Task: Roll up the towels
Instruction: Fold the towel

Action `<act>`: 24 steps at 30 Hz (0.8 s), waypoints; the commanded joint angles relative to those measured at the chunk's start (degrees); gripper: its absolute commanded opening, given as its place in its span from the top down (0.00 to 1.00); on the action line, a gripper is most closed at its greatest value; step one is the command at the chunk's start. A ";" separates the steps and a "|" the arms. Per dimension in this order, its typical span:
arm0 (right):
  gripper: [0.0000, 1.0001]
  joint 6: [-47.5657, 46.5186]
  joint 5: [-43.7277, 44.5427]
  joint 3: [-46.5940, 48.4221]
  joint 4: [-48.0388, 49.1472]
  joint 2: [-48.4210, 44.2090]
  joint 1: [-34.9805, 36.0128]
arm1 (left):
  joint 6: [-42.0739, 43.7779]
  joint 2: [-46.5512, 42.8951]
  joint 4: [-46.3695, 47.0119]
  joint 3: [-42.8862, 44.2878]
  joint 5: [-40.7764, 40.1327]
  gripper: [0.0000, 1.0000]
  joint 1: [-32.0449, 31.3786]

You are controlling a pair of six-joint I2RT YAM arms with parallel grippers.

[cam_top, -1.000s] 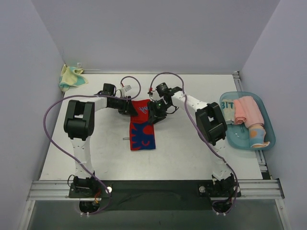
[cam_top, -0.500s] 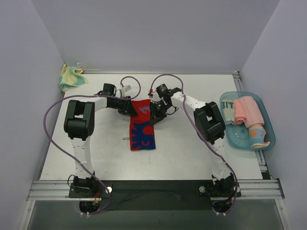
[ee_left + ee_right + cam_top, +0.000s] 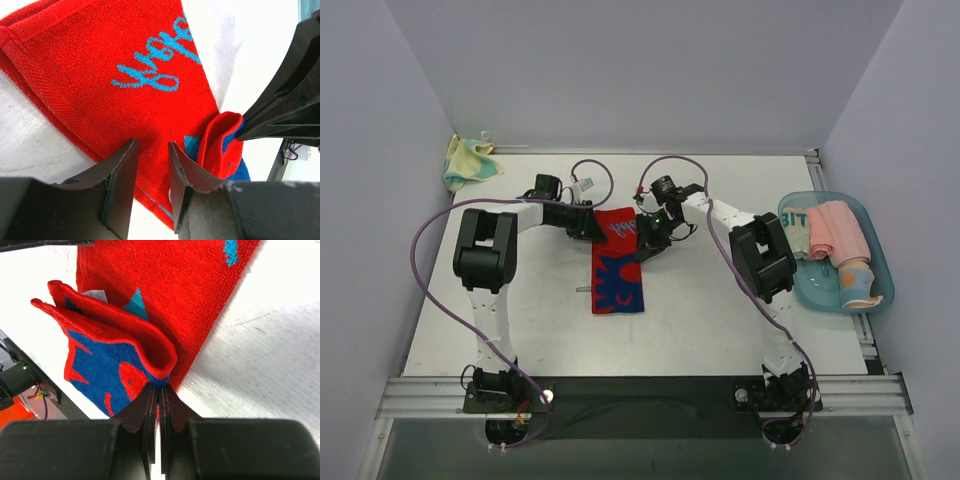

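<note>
The red towel [image 3: 617, 272] with blue pattern lies flat mid-table, its long side running toward me. My right gripper [image 3: 644, 236] is shut on its right edge, about midway along; in the right wrist view the jaws [image 3: 159, 389] pinch a raised fold of red towel [image 3: 120, 365] showing its blue underside. My left gripper [image 3: 592, 226] sits at the left edge, partway down from the far corner. Its fingers [image 3: 120, 172] stand apart over the towel's [image 3: 125, 65] hem, with flat cloth showing in the gap. The pale yellow towel [image 3: 468, 161] lies crumpled in the back left corner.
A light blue tray [image 3: 883, 262] at the right edge holds several rolled towels [image 3: 835, 235]. The side walls stand close on the left and right. A small grey mark [image 3: 582, 290] lies just left of the red towel.
My right gripper has shut on the middle of the towel's right edge and pulled it up into a fold. The left gripper has narrowed slightly and stayed in place.
</note>
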 commanded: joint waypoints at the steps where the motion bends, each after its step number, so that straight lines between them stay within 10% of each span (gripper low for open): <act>1: 1.00 0.75 -1.55 -0.30 -0.37 -4.16 -0.33 | 0.60 1.15 1.20 0.94 -1.74 0.59 -0.15; 13: 1.00 0.57 0.29 3.12 -0.98 0.59 -0.69 | 1.04 0.80 0.85 0.94 -1.39 0.54 -0.06; 24: 0.63 -1.62 4.59 0.14 -4.32 -8.19 -1.83 | 11.87 -24.12 -2.98 -3.27 3.98 0.24 4.42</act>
